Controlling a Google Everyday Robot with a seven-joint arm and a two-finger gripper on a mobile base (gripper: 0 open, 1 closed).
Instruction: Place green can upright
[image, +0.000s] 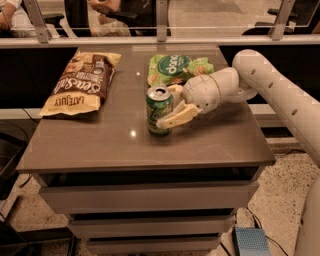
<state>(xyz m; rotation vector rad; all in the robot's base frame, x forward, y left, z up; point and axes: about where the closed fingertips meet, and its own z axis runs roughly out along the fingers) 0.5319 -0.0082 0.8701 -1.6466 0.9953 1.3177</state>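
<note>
Smooth grey tabletop (100, 145), upright cylindrical green can (157, 109), cream gripper (169, 106) open at it

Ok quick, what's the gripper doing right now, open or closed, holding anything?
Gripper: open, letting go of the green can, which stands upright on the table, one finger in front of it and one behind.

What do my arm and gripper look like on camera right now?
The arm is a smooth off-white tube with rows of small dark dots, ending in a rounded, bulbous wrist. The gripper, at the green can on the table, has two flat cream-yellow fingers.
</note>
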